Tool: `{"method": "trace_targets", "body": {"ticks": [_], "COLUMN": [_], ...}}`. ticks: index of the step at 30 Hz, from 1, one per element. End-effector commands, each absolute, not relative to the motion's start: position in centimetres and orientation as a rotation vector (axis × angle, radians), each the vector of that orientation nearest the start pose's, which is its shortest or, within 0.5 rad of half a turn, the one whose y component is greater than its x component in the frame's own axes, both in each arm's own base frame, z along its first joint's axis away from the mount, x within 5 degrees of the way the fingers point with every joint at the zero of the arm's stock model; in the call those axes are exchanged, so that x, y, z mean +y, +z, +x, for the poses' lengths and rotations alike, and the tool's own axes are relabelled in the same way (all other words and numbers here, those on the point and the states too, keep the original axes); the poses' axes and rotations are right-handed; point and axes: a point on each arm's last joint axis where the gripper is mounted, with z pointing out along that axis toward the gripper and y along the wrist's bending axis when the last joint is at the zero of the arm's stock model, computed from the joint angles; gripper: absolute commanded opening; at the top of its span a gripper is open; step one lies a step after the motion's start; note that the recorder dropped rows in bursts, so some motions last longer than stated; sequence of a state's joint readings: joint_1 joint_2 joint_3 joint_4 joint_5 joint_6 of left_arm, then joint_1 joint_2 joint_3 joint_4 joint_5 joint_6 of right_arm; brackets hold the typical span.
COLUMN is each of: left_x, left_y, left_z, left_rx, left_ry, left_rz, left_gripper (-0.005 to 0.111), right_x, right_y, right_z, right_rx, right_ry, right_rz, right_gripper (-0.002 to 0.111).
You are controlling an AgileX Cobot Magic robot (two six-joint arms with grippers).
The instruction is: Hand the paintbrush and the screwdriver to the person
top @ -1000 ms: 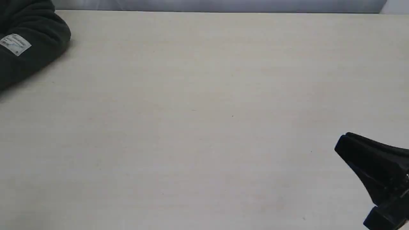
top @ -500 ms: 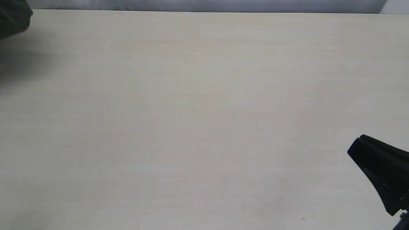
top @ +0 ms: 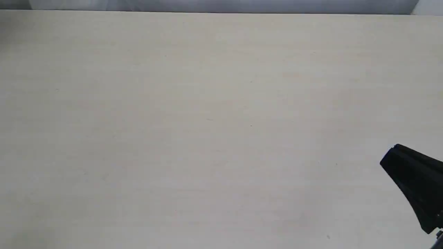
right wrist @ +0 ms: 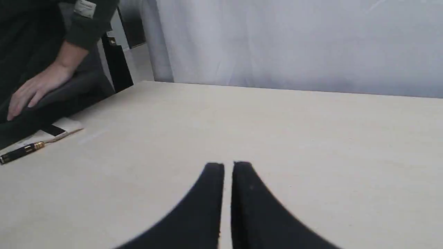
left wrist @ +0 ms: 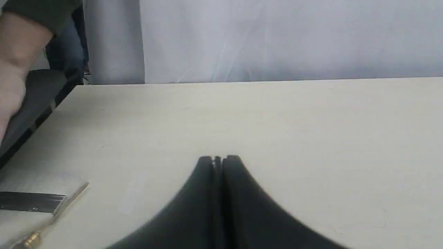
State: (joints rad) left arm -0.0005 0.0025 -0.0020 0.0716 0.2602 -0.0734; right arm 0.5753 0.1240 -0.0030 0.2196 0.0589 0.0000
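Note:
The screwdriver (right wrist: 24, 151) lies flat near a table edge, black handle, gold collar, thin shaft (left wrist: 69, 200). Under and beside it lies the paintbrush (right wrist: 57, 129), with pale bristles and a dark-looking ferrule (left wrist: 31, 201), partly cut off in both wrist views. The person's hand (right wrist: 38, 86), in a dark green sleeve, rests on a dark object off the table; the hand (left wrist: 14, 69) is blurred in the left wrist view. My left gripper (left wrist: 218, 159) is shut and empty, well away from the tools. My right gripper (right wrist: 223, 166) is shut and empty, farther off, low at the right (top: 412, 183). The exterior view shows no tools or person.
The pale table (top: 207, 121) fills the exterior view. A grey-white curtain (right wrist: 294, 41) hangs behind its far edge. Beyond the table corner stand a dark chair-like object (right wrist: 62, 100) and a black post (right wrist: 117, 65).
The person's dark green sleeve has pulled away from the table's far left corner and left the exterior view. My right gripper has drawn back toward the right edge.

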Motion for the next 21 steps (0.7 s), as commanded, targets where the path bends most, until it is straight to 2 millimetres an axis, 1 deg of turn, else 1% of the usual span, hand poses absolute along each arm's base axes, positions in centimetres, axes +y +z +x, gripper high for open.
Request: {"method": "trace_targets", "body": {"ticks": [1, 6, 7, 10, 11, 21], "left_x": [0.12, 0.12, 0.12, 0.12, 0.12, 0.12], "left_y": [19.06, 19.06, 19.06, 19.06, 19.06, 19.04], "left_z": [5.53, 5.53, 5.53, 5.53, 5.53, 5.52], "left_rx": [1.732, 1.732, 1.732, 1.732, 1.732, 1.735], "left_ry": [0.003, 0.003, 0.003, 0.003, 0.003, 0.003], "left_rz": [-0.014, -0.014, -0.014, -0.014, -0.014, -0.014], "left_gripper": [0.000, 0.000, 0.000, 0.000, 0.000, 0.000], "right_x": [3.66, 3.65, 3.66, 3.71, 3.71, 3.71], "right_y": [20.20, 20.28, 20.27, 20.13, 20.14, 20.14], "right_z": [5.52, 5.54, 5.53, 5.49, 5.49, 5.49], "right_rx": [1.646, 1.633, 1.640, 1.689, 1.692, 1.692], "right_ry": [0.588, 0.573, 0.589, 0.706, 0.716, 0.716], "right_rz": [-0.325, -0.339, -0.323, -0.205, -0.194, -0.194], "right_gripper": [0.004, 0.004, 0.004, 0.004, 0.004, 0.004]}}
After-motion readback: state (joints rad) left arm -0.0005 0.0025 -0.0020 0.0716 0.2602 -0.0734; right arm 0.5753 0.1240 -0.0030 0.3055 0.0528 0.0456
